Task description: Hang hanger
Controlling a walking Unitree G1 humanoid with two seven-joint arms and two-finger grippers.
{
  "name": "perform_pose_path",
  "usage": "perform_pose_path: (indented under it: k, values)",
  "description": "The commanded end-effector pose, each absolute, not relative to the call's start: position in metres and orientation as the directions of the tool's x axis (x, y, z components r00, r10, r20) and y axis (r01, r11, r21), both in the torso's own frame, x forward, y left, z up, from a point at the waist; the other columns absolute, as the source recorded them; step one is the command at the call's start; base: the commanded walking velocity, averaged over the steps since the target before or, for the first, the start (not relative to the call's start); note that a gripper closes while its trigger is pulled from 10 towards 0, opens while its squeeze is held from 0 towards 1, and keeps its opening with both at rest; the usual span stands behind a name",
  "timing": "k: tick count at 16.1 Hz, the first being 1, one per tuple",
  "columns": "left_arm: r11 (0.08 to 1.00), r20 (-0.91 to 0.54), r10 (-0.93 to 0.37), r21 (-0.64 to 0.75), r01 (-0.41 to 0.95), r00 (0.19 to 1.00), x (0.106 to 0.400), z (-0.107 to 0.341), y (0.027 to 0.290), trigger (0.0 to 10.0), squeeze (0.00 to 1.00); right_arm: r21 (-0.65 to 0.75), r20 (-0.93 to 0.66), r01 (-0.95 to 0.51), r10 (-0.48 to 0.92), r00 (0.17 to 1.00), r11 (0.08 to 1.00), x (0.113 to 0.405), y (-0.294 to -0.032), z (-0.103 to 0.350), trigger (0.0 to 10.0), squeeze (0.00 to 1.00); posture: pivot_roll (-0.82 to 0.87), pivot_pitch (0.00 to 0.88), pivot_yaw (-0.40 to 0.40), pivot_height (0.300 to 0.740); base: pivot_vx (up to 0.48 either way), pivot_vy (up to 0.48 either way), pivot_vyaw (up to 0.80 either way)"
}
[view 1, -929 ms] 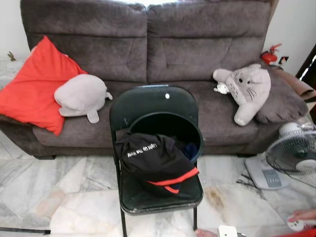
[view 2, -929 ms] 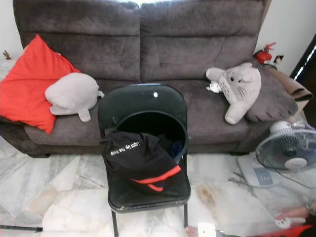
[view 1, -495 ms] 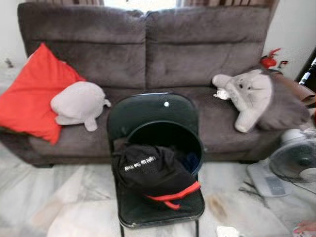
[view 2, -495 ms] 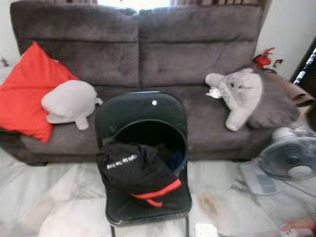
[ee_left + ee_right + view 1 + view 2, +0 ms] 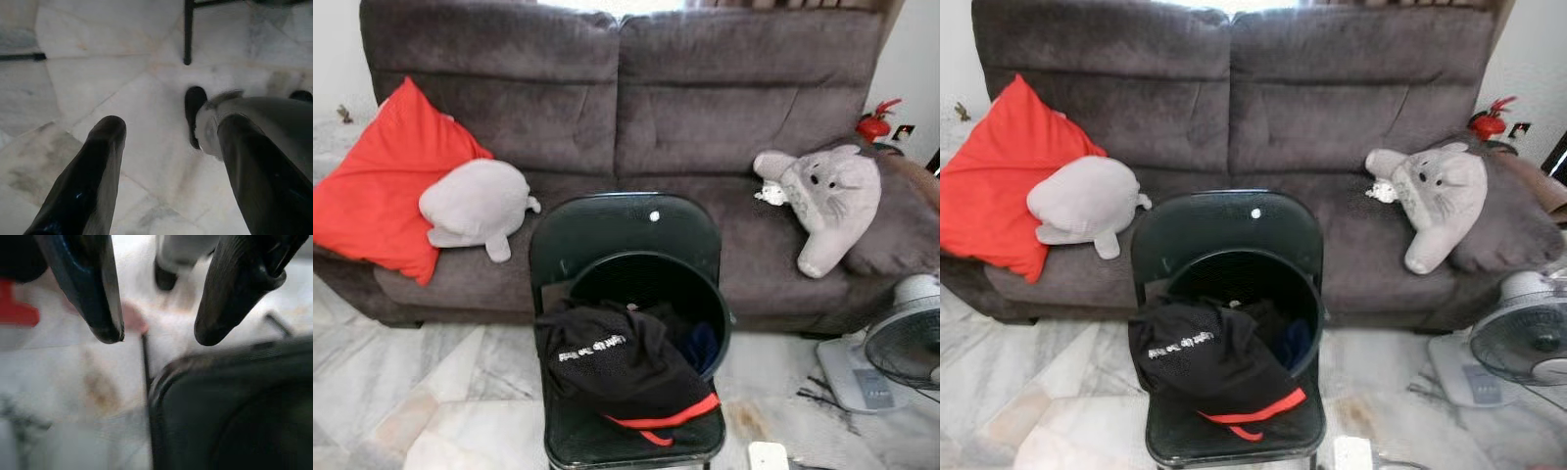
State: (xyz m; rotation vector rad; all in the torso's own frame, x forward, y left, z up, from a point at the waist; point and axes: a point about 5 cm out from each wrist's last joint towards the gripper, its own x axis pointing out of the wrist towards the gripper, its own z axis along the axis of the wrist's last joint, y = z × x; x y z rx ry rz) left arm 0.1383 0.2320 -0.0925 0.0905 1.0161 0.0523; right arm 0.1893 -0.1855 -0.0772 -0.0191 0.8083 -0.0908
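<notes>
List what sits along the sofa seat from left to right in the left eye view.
Red cushion → grey seal-shaped plush → grey cat-like plush → dark grey cushion.

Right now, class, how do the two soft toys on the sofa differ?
The left toy is plain pale grey with no face showing; the right toy has eyes, whiskers and ears. The left toy leans against the red cushion; the right toy leans on a dark cushion. Both are grey and sit on the sofa.
</notes>
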Motion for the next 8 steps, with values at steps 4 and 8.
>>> perform_pose_path:
  k: [4,8]
  values:
    - [0.994,-0.873,0.084,0.109,0.025,0.480,0.123,-0.097,0.234,10.0,0.00,-0.051,-0.497,0.093,-0.106,0.861,0.994,0.217,-0.185,-0.049,10.0,0.00,0.00,0.057,-0.020,0.740,0.000,0.000,0.00]
    - [0.993,-0.872,0.077,0.113,0.046,0.483,0.122,-0.097,0.235,10.0,0.00,-0.100,-0.326,0.028,-0.059,0.944,0.995,0.207,-0.182,-0.026,10.0,0.00,-0.01,0.044,-0.023,0.740,0.000,0.000,0.00]
